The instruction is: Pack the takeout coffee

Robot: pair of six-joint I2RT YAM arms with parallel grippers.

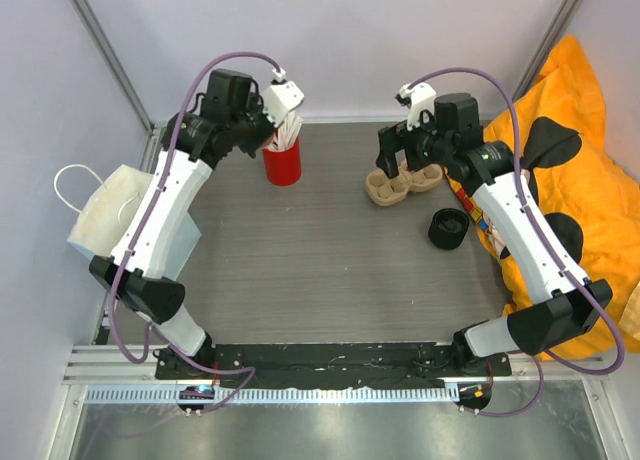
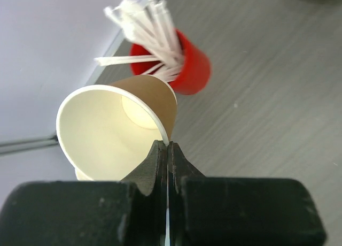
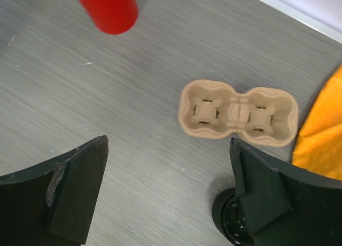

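From above, we see the left end effector [image 1: 277, 130] at the far left of the surface [image 1: 320, 280], just over a red cup [image 1: 283, 164] of white sticks [image 1: 290, 136]. The right end effector [image 1: 403, 152] hangs at the far right, over a cardboard carrier [image 1: 405, 184]. A black lid [image 1: 449, 228] lies near the carrier, on its near right. A white bag [image 1: 110, 215] sits off the left edge and an orange cushion [image 1: 585, 150] off the right.

In the left wrist view, we find the left end effector closed on the coffee cup [image 2: 120, 131]. Its fingers [image 2: 152, 168] pinch the rolled rim, one inside and one outside the wall. The coffee cup is held in the air, tipped on its side, with its white inside facing the camera. The red cup stands upright on the surface just beyond it.

In the right wrist view, we see the right end effector wide open and holding nothing. The carrier lies on the surface below, beyond the tip of the right finger, with both of its wells bare. The red cup is at the top edge, the lid at the lower right and the cushion at the right edge.
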